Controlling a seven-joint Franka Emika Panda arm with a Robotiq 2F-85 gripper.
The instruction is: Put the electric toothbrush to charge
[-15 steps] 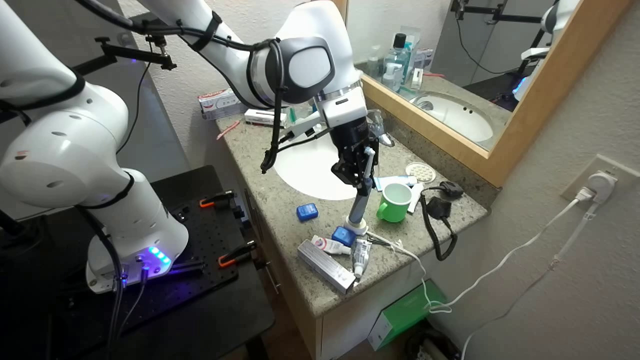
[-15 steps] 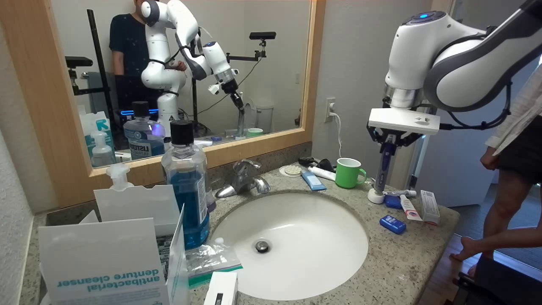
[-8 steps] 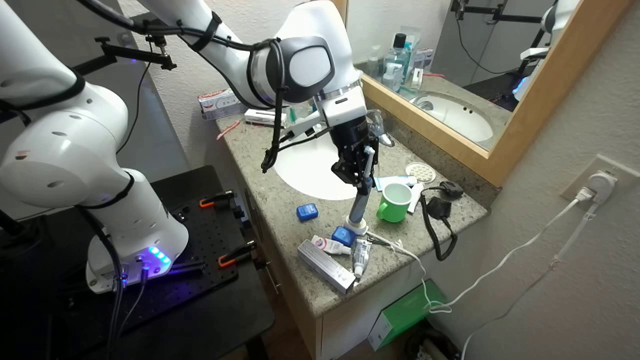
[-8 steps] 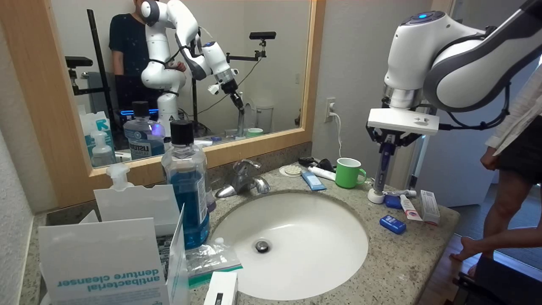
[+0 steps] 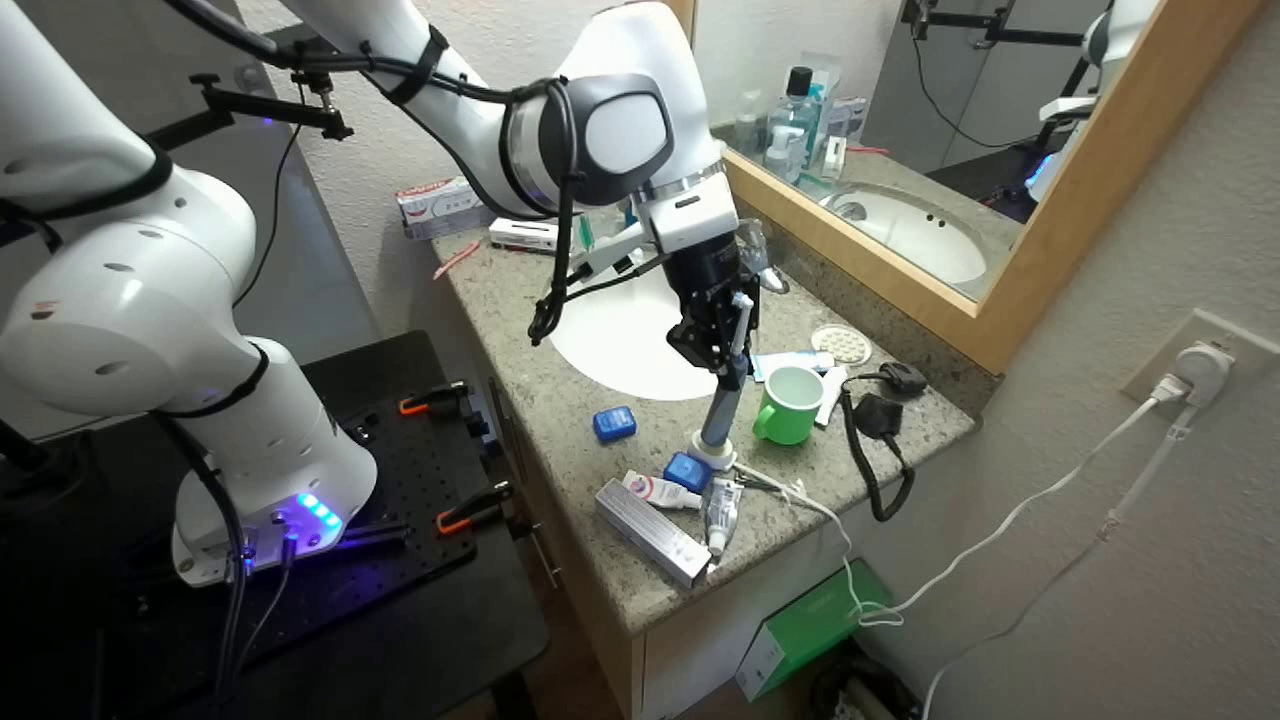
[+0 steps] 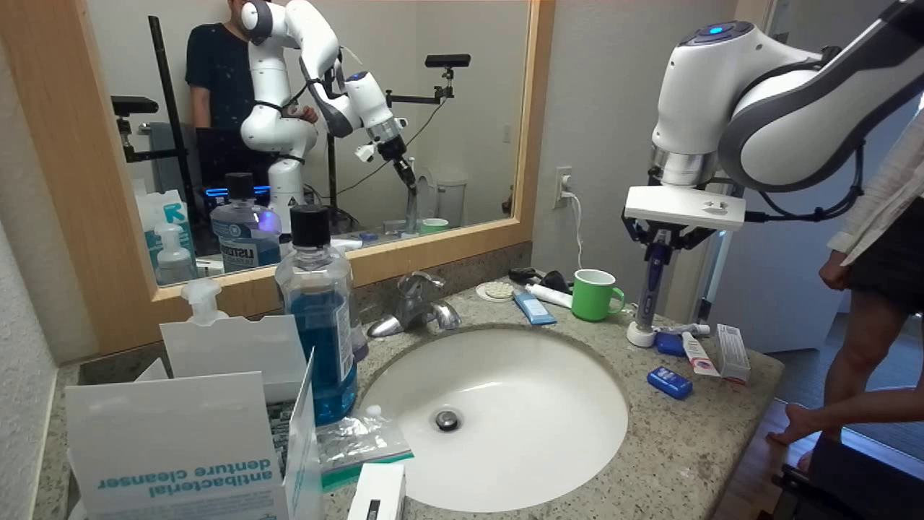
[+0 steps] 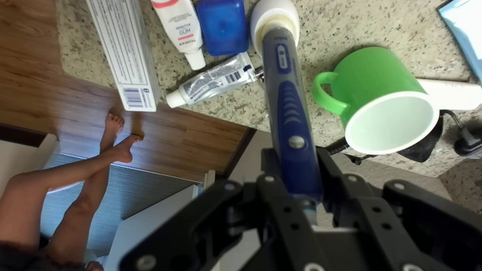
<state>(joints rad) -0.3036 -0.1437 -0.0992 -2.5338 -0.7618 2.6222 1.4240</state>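
The gripper (image 7: 297,165) clasps the upper handle of the electric toothbrush (image 7: 292,113), whose foot sits in the white charging base (image 7: 276,7), at 12 o'clock from the grip in the wrist view. In both exterior views, gripper and handle have edged slightly sideways since half a second ago; the blue case (image 7: 223,28) at 11 o'clock and green mug (image 7: 376,75) at 2 o'clock stay put.

Exterior views high over counter (image 5: 570,430), lower across sink (image 6: 534,412), close downward wrist view, mug (image 7: 376,82) in all
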